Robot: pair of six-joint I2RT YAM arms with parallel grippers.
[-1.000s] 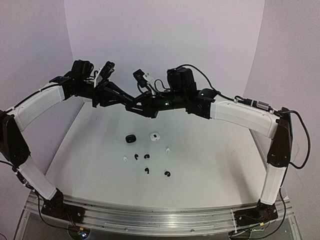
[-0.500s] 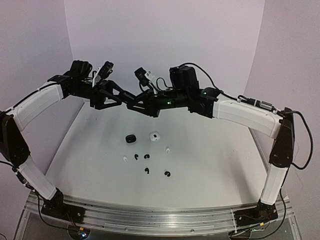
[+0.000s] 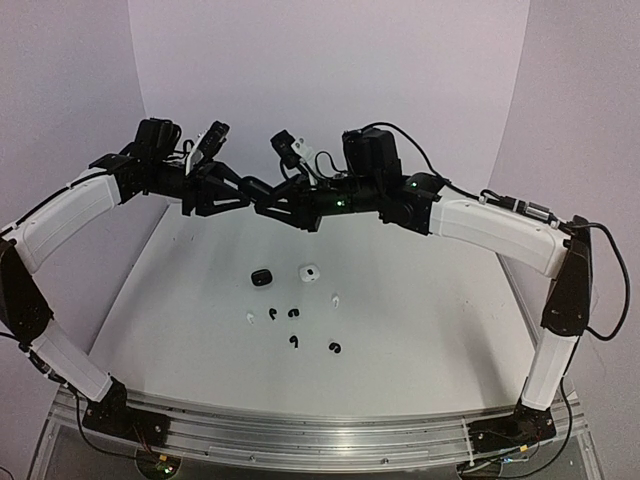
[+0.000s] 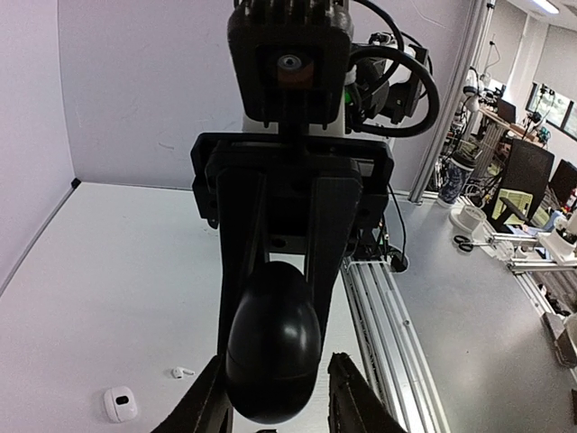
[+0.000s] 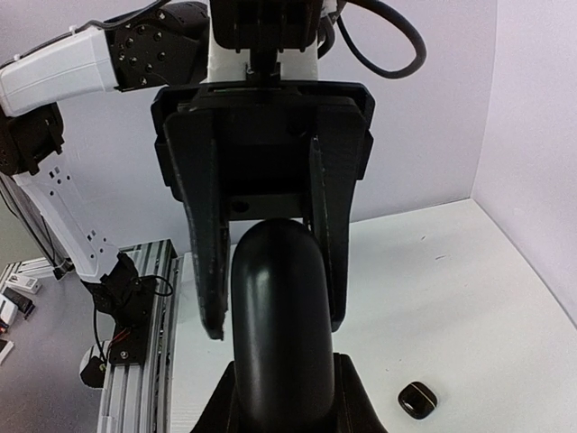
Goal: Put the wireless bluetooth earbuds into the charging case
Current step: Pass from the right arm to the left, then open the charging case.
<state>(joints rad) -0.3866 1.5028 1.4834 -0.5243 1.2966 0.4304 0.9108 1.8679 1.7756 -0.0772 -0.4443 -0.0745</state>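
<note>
Six earbuds (image 3: 292,341) lay on the table (image 3: 420,320) while the right gripper (image 5: 284,397) pinched a black charging case (image 5: 281,298) aloft above its far edge, the left gripper (image 4: 275,410) flanking it, hold unclear; opening it seemed next.

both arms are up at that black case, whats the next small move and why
Probably close the left fingers on the glossy black pebble-shaped case. The right fingers clamp its other end in mid-air, no open lid shows, and the tiny black and white earbuds lie loose on the white table, so a two-sided hold seems needed to open it.
</note>
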